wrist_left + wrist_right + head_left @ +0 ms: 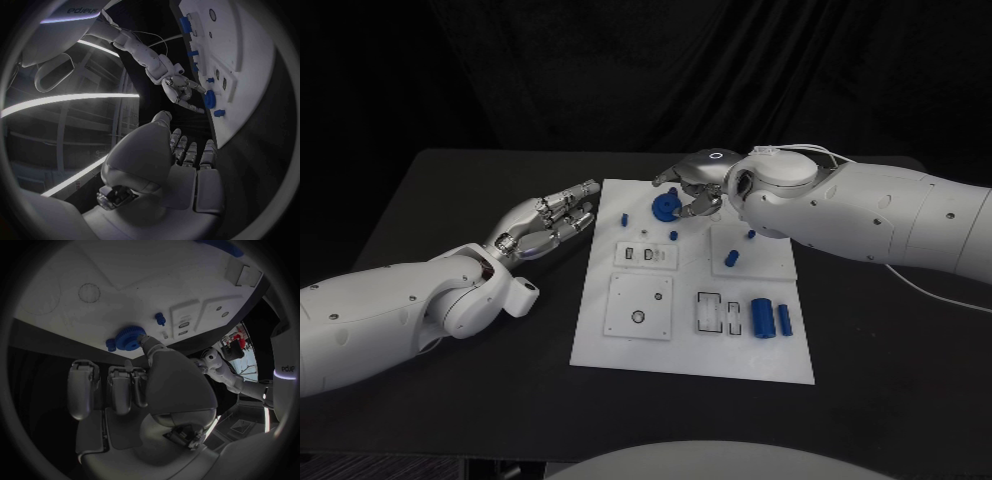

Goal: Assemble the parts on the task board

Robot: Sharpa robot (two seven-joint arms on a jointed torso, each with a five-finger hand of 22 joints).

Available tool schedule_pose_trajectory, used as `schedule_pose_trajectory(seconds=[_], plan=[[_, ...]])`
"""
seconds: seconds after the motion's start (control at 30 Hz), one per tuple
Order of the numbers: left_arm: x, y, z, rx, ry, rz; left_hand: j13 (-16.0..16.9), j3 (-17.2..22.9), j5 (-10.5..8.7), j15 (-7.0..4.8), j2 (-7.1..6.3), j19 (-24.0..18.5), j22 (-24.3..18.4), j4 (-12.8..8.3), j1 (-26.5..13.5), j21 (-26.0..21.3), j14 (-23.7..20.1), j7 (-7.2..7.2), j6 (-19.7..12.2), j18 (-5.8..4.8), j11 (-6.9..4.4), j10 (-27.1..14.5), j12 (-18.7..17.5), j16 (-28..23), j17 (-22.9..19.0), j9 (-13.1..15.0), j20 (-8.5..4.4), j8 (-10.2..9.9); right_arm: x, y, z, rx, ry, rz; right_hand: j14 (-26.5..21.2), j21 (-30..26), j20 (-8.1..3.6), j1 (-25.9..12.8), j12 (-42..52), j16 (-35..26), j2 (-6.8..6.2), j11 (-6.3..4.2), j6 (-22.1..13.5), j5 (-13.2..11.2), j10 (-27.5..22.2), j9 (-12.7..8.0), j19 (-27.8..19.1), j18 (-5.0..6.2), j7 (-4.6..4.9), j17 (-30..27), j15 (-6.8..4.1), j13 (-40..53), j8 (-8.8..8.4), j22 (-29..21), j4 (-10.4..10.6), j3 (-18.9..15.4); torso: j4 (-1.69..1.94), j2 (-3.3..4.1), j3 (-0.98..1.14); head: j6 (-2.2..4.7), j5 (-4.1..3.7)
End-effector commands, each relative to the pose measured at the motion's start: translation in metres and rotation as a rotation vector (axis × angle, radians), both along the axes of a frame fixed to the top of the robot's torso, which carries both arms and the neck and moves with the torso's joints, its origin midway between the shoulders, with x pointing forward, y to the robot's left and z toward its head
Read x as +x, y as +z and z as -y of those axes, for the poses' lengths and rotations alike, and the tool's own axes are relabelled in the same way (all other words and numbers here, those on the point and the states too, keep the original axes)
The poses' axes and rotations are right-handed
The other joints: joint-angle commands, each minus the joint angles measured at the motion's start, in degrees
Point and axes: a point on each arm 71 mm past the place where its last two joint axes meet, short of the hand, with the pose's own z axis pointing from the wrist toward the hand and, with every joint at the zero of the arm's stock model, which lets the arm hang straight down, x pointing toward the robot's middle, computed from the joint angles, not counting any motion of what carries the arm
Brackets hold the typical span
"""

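Touching a blue gear at the board's far edge, the right hand sits right on it. Beside the board's left edge, the left hand rests empty, fingers loosely extended, clearly farther from the gear.

A black worktop fills the lower frame of the head view; behind it, across the top, hangs dark curtain.

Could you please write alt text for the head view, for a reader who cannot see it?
The right hand touches a blue gear at the far edge of the white task board. The left hand rests open beside the board.
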Motion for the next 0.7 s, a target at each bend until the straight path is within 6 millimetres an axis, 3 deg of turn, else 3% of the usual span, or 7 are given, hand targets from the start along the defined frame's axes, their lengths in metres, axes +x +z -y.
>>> schedule_pose_trajectory(seconds=[0.03, 0.3, 0.5, 0.53, 0.57, 0.7], plan=[[-0.002, 0.006, 0.002, -0.051, -0.036, 0.066, -0.1, 0.2, 0.24, 0.29, -0.04, 0.2, 0.0, 0.0, 0.4, -0.1, -0.1, 0.31, 0.0, 1.11, 0.38, -0.1, -0.4, -0.2, -0.1, 0.1, 0.43, 0.2, 0.000, -0.003, 0.001, -0.019, -0.011, -0.013, 5.4, -0.7, -0.70, -0.3, -0.6, -0.7, -0.36, -0.66, -4.5, -0.2, 4.8, -2.0, 0.8, 0.43, -0.56, 13.2, -0.71, 13.6, -0.41, 11.7, -0.3, 0.1, -0.02, 0.02, 0.02, 0.03, 0.03], [-0.002, 0.005, 0.002, -0.050, -0.036, 0.065, -0.1, 0.2, 0.24, 0.29, -0.04, 0.2, 0.0, 0.0, 0.4, -0.1, -0.1, 0.31, 0.0, 1.11, 0.38, -0.1, -0.4, -0.2, -0.1, 0.1, 0.43, 0.2, 0.000, -0.002, 0.001, -0.004, 0.000, 0.000, 5.3, -1.0, -0.80, -0.6, -0.8, -1.0, -0.23, -0.68, -4.7, -0.2, 4.7, -2.3, 0.6, 0.48, -0.45, 12.8, -0.78, 13.3, -0.33, 11.6, -0.1, 0.1, 0.05, 0.00, 0.00, 0.08, -0.02], [-0.002, 0.005, 0.001, -0.049, -0.035, 0.064, -0.1, 0.3, 0.26, 0.31, -0.05, 0.2, 0.1, -0.1, 0.4, -0.1, -0.1, 0.36, 0.0, 1.11, 0.40, -0.2, -0.4, -0.2, 0.0, 0.1, 0.46, 0.2, -0.002, 0.001, 0.007, 0.031, 0.012, 0.035, 5.4, -0.8, -0.64, -1.5, -0.7, -0.8, 0.19, -0.13, 4.6, -0.2, 4.8, -0.7, 0.8, 0.39, 0.36, 13.1, -0.48, 13.5, 1.33, 11.8, 0.5, 0.1, 0.11, 0.00, -0.03, 0.21, -0.07], [-0.002, 0.005, 0.001, -0.048, -0.034, 0.064, -0.1, 0.3, 0.26, 0.31, -0.05, 0.2, 0.1, -0.1, 0.4, -0.1, -0.1, 0.36, 0.0, 1.11, 0.40, -0.2, -0.4, -0.2, 0.0, 0.1, 0.46, 0.2, -0.002, 0.002, 0.008, 0.034, 0.012, 0.039, 5.5, -0.6, -0.55, -1.8, -0.5, -0.7, 0.47, 0.04, 10.1, -0.2, 5.0, 0.4, 1.0, 0.34, 0.61, 13.3, -0.35, 13.7, 2.37, 11.9, 0.7, 0.1, 0.11, -0.01, -0.03, 0.21, -0.08], [-0.002, 0.005, 0.000, -0.048, -0.032, 0.064, -0.1, 0.3, 0.26, 0.31, -0.05, 0.2, 0.1, -0.1, 0.4, -0.1, -0.1, 0.36, 0.0, 1.11, 0.40, -0.2, -0.4, -0.2, 0.0, 0.1, 0.46, 0.2, -0.002, 0.002, 0.010, 0.035, 0.011, 0.041, 5.5, -0.7, -0.50, -1.9, -0.5, -0.7, 0.56, 0.13, 11.8, -0.2, 5.1, 0.7, 1.0, 0.34, 0.76, 13.3, -0.28, 13.8, 2.69, 11.9, 0.8, 0.2, 0.08, -0.02, -0.03, 0.29, -0.08], [-0.002, 0.005, 0.000, -0.047, -0.032, 0.064, -0.1, 0.3, 0.26, 0.31, -0.05, 0.2, 0.1, -0.1, 0.4, -0.1, -0.1, 0.36, 0.0, 1.11, 0.40, -0.2, -0.4, -0.2, 0.0, 0.1, 0.46, 0.2, -0.001, 0.001, 0.014, 0.026, 0.003, 0.031, 5.4, -0.6, -0.41, -2.0, -0.5, -0.8, 0.76, 0.23, 13.6, -0.2, 5.0, 1.0, 1.0, 0.32, 0.85, 13.2, -0.18, 13.8, 2.96, 11.9, 0.9, 0.3, 0.06, 0.00, -0.02, 0.41, -0.22]])
